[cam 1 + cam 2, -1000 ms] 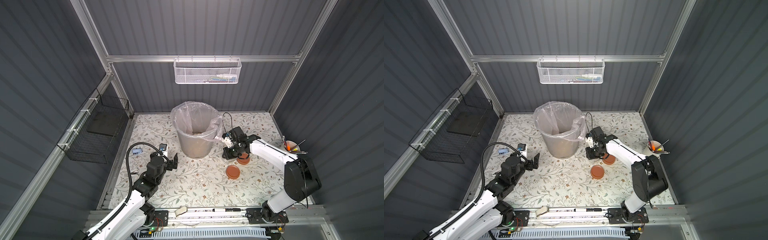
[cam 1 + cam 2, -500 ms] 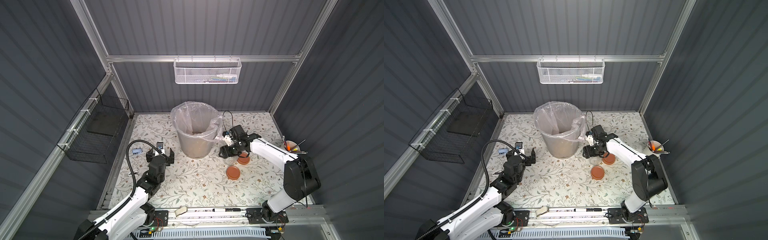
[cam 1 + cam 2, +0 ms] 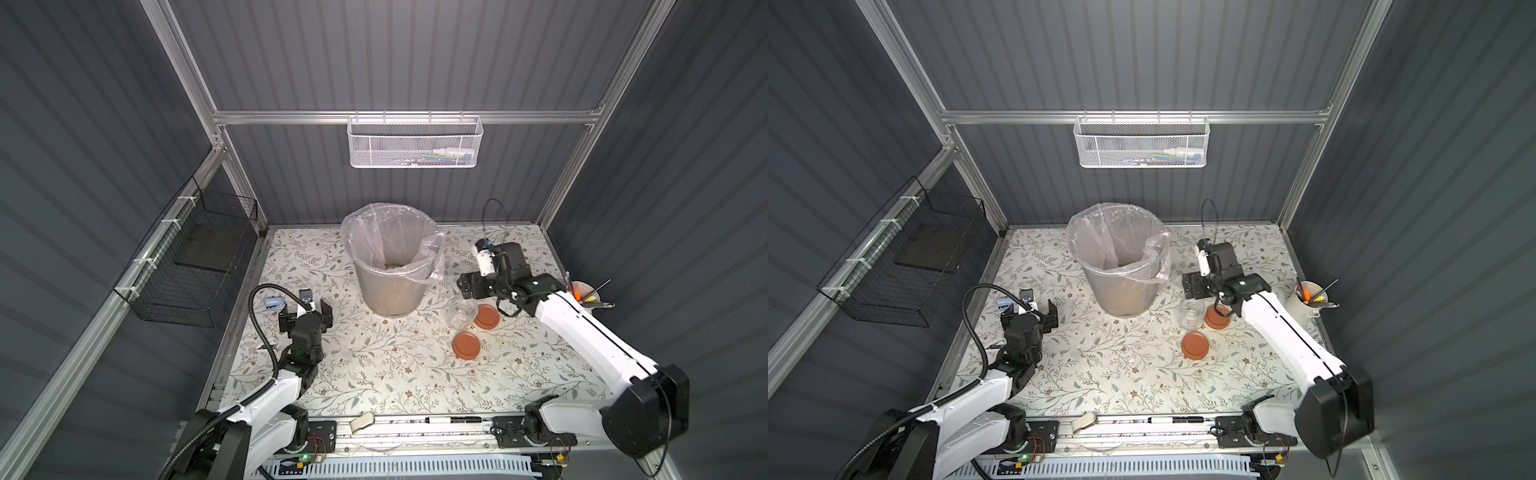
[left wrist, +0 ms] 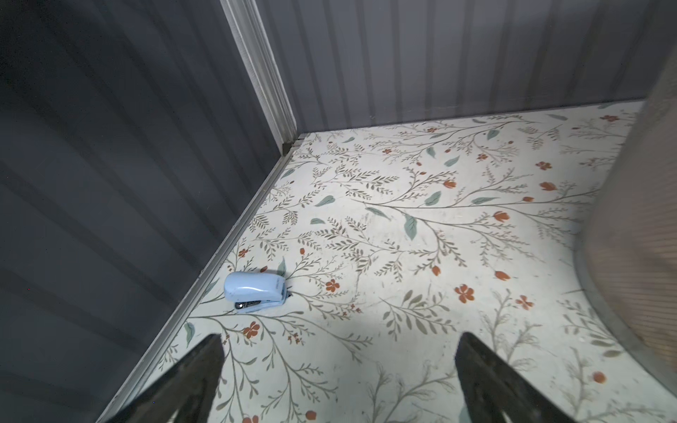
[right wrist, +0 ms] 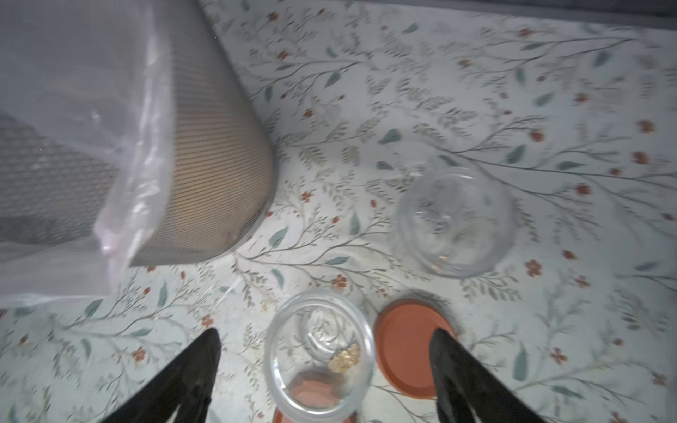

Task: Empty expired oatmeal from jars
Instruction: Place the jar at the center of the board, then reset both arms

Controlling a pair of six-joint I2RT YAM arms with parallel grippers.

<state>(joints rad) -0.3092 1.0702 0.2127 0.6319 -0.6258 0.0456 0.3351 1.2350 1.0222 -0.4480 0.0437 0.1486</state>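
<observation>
Looks like set-down after a pour: hovers with right gripper (image 5: 326, 334) spread wide, gripping nothing, over a lidless jar (image 3: 461, 311) right of the bin (image 3: 390, 291), few oatmeal flakes (image 5: 344, 360) inside. Next calls for lifting clear and checking the second jar (image 5: 454, 219); holds left gripper (image 4: 339, 340) apart at left.
</observation>
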